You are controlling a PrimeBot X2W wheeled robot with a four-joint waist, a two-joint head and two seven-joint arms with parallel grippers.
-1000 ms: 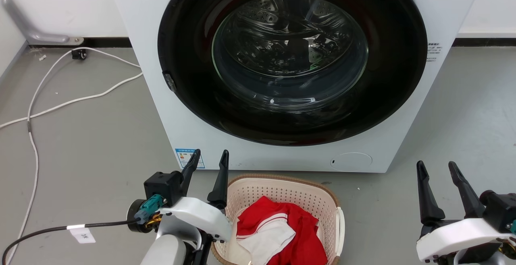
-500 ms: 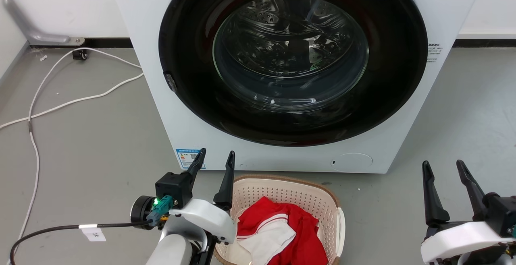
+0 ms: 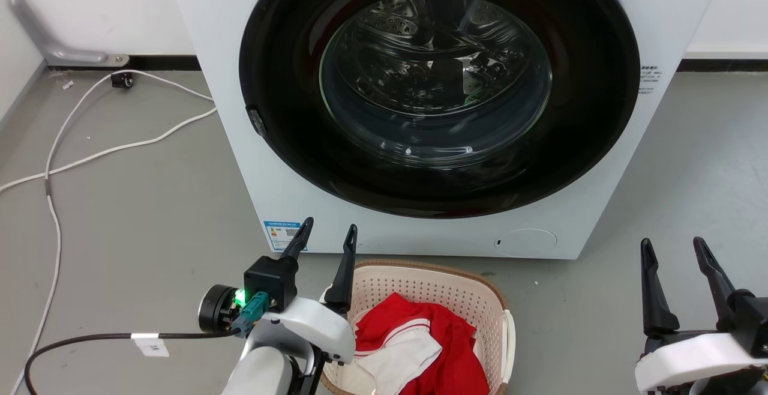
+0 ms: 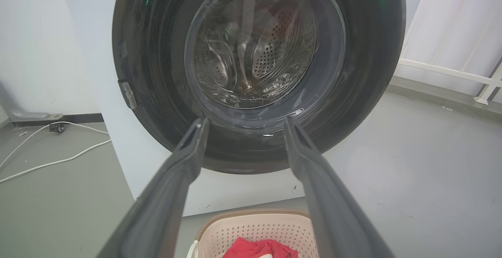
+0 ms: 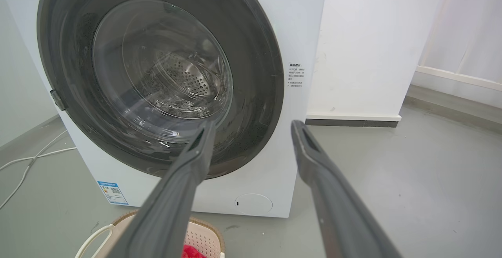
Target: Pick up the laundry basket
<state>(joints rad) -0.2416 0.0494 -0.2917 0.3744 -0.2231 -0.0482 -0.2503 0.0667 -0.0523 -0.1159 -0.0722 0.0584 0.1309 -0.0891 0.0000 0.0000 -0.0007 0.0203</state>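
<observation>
Weight should be little trouble: the laundry basket (image 3: 429, 290) is thin cream plastic with perforated walls, and all it carries is a loose red-and-white garment (image 3: 445, 338), so I judge it light. It stands on the grey floor (image 3: 150, 221) just in front of the washing machine (image 3: 231, 143), at the bottom middle of the head view. The shell looks stiff enough to keep its shape, though walls this thin may flex if pinched from one side, and smooth plastic could slip between the dark fingers. The brown woven-look rim (image 3: 420, 263) and the white side handle (image 3: 509, 332) on its right look like the firmest places to hold. The matching handle shows in the right wrist view (image 5: 91, 239). Taking one on each side would keep it level, while a lift by one side would probably tip it and spill the cloth. The left gripper (image 3: 330, 225) hangs by the basket's left edge, fingers spread and empty, tips pointing at the machine; whether it touches the rim I cannot tell. The right gripper (image 3: 672, 241) is well apart to the right, also spread and holding nothing.
</observation>
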